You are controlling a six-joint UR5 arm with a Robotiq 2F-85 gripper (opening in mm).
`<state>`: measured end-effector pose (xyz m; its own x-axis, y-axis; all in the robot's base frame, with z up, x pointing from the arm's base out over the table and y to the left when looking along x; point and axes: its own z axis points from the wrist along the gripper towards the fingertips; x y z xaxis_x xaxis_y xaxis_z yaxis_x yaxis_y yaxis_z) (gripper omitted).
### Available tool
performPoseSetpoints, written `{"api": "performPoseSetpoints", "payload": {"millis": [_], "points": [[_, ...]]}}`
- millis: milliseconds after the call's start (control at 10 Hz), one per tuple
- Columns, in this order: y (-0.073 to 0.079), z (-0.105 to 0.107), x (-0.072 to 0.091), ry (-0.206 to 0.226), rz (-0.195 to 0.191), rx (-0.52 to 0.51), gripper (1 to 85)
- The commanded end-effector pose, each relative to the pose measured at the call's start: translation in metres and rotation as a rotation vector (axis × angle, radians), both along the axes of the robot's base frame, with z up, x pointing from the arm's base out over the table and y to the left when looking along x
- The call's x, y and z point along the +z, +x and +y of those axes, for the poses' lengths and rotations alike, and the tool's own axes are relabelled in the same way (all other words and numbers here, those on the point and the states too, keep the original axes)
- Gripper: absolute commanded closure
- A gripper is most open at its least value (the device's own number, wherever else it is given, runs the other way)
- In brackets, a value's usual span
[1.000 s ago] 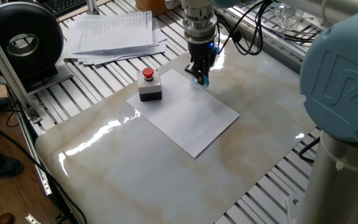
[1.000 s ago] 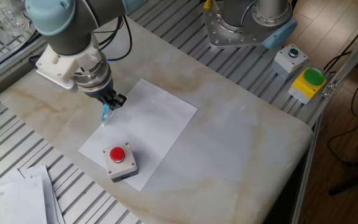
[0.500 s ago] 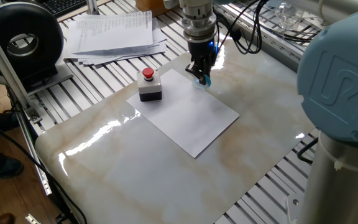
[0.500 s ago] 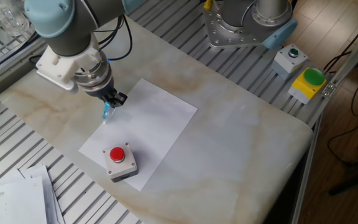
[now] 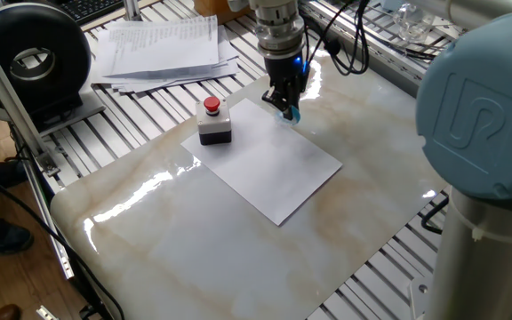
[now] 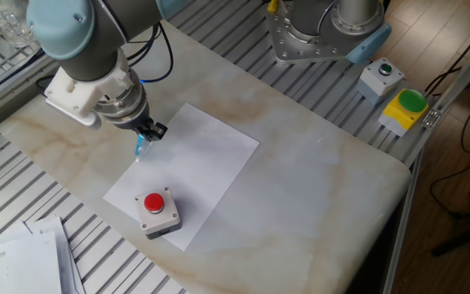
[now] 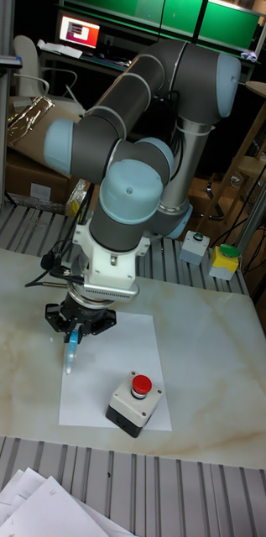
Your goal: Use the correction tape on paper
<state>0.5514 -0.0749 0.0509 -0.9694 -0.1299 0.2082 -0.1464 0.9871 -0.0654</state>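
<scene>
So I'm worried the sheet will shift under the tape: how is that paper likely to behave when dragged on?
The paper is a single thin sheet lying flat on the glossy marble table, so it would probably slide easily. The button box sits on one short edge and may pin that end. The correction tape, in the pincer, works near the adjacent long edge, which could buckle.

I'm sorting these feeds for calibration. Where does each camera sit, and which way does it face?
One fixed view: beside the robot's base, looking down across the paper; big arm joint in the foreground, gripper beyond.
The other fixed view: high opposite, looking down at the gripper; base at top.
Tall fixed view: above the table edge, facing the whole arm.
All three share the button box on the paper and the correction tape in the fingers.
</scene>
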Motion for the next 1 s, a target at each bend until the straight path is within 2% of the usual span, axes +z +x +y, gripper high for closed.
{"api": "performPoseSetpoints", "payload": {"millis": [0,300,900], "points": [[0.009,0.0,-0.006,-0.008,-0.003,0.003,84.0],[-0.001,0.001,-0.004,-0.011,0.039,-0.005,84.0],[0.004,0.002,-0.002,-0.017,0.029,0.002,84.0]]}}
